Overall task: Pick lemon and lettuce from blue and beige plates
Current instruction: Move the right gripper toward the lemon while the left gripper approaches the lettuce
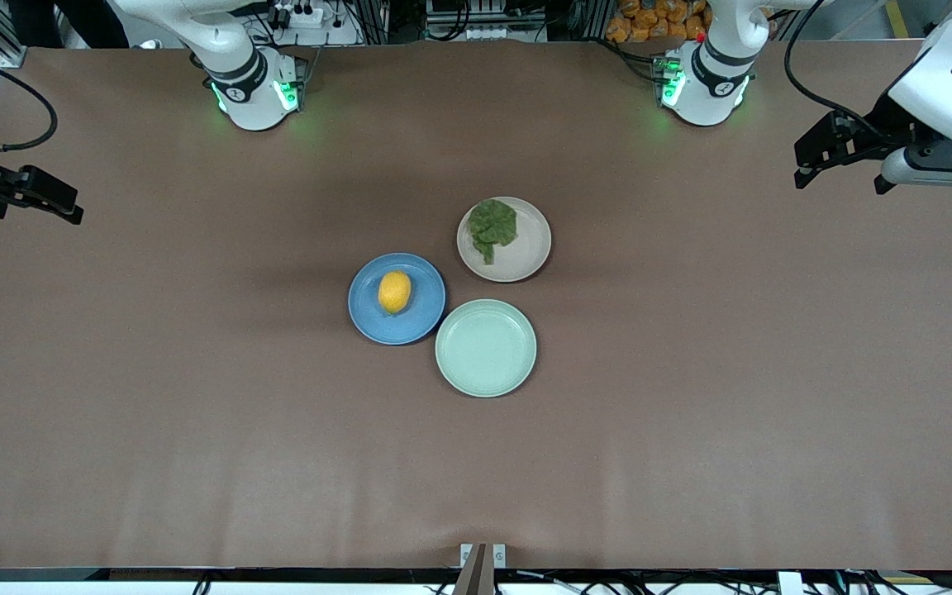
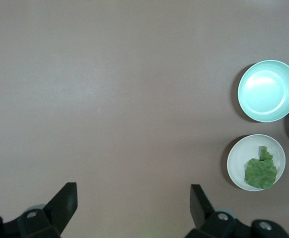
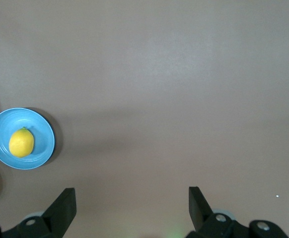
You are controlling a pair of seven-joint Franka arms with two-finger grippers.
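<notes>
Step in hand: the very start, as I judge it; nothing is lifted, and both arms wait high at the two ends of the tabletop (image 1: 154, 413).
Lemon (image 1: 394, 292): lies on its side in the blue plate (image 1: 368, 318), untouched.
Lettuce (image 1: 492, 227): a crumpled green leaf in the beige plate (image 1: 525, 256), toward that plate's 10 o'clock rim in the front view.
Plate layout: taking the mint-green plate (image 1: 486, 348) as the clock's centre in the front view, the blue plate sits at about 10 o'clock and the beige plate at about 1 o'clock; the three rims stand just beside one another. The green plate holds nothing.
Left gripper (image 2: 133, 203): fingers wide apart, holding nothing, over bare tabletop at the left arm's end, well apart from the lettuce.
Right gripper (image 3: 132, 202): fingers likewise spread, holding nothing, over bare tabletop at the right arm's end, well apart from the lemon.
Next move, my judgement: each arm must travel in toward the centre and come down over its nearer plate, right for the lemon, left for the lettuce; the lemon's smooth round skin may roll, the leaf is thin and lies low.
Writing or brands: none readable.
</notes>
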